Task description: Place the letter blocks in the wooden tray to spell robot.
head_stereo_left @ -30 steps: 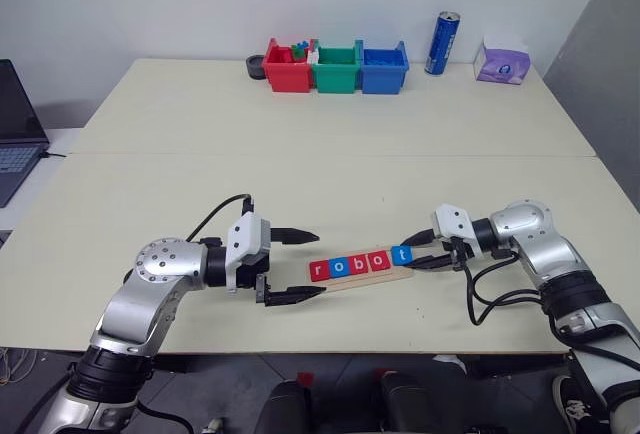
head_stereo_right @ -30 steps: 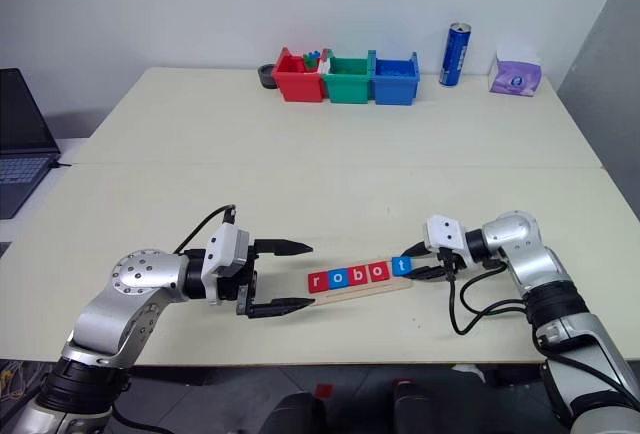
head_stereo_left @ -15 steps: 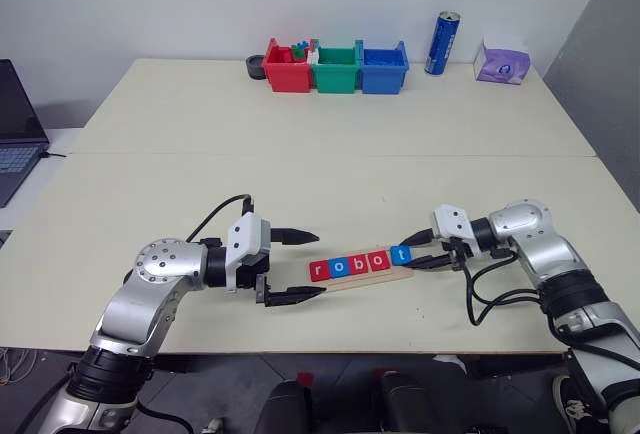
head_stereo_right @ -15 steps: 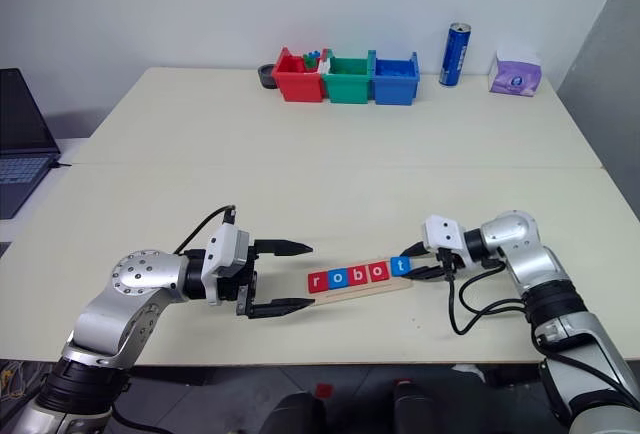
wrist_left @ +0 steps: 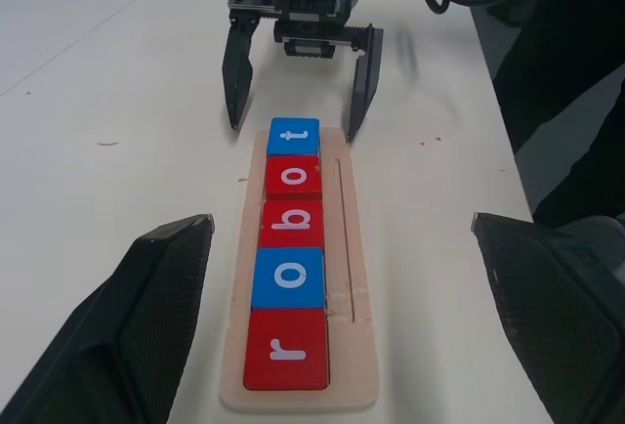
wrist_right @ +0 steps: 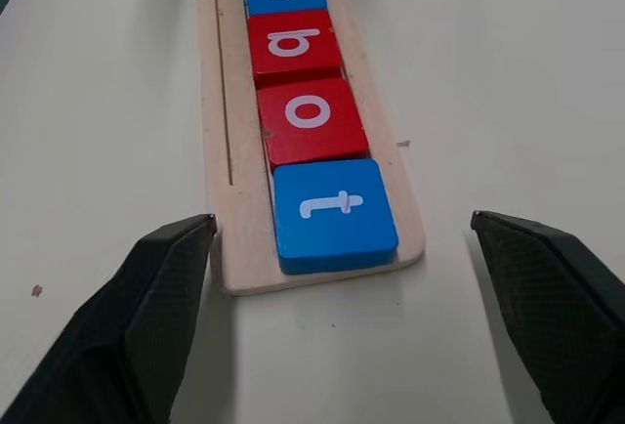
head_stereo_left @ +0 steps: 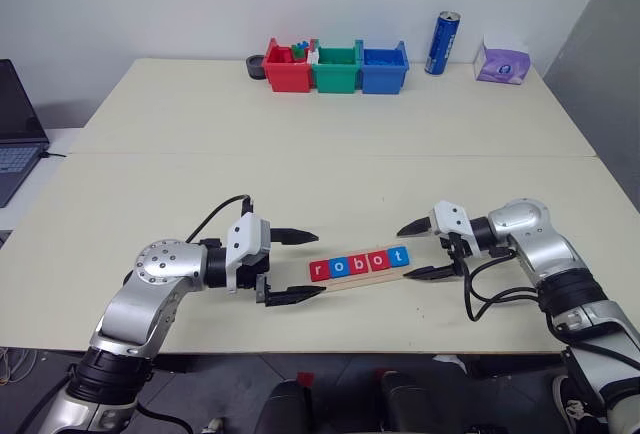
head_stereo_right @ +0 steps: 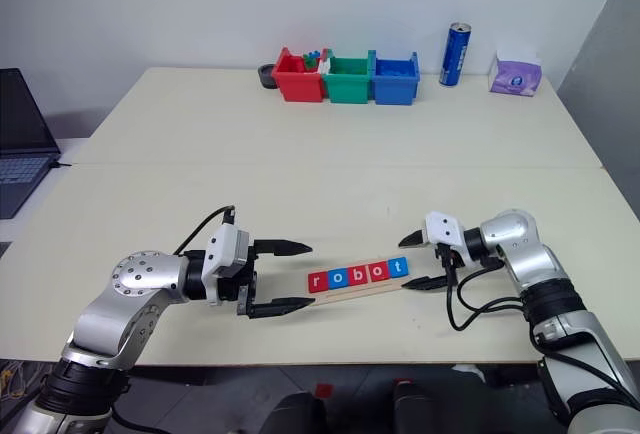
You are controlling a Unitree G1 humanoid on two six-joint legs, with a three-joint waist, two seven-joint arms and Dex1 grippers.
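The wooden tray [head_stereo_left: 385, 274] lies near the table's front edge, holding the letter blocks [head_stereo_left: 359, 263] in a row that reads r, o, b, o, t. The blue t block [wrist_right: 334, 214] sits at the tray's right end, flat on the wood. My right gripper [head_stereo_left: 418, 250] is open just off that end, one finger on each side of the tray tip, touching nothing. At the tray's left end, next to the red r block [wrist_left: 286, 348], my left gripper [head_stereo_left: 302, 264] stands open and empty.
Red [head_stereo_left: 287, 66], green [head_stereo_left: 336, 67] and blue [head_stereo_left: 384, 66] plastic bins stand in a row at the table's far edge. A blue can [head_stereo_left: 441, 43] and a tissue box [head_stereo_left: 502, 60] sit to their right. A laptop [head_stereo_left: 17, 129] is at the far left.
My right gripper has opened and let go of the blue t block, which now rests in the tray. The left arm has not moved.
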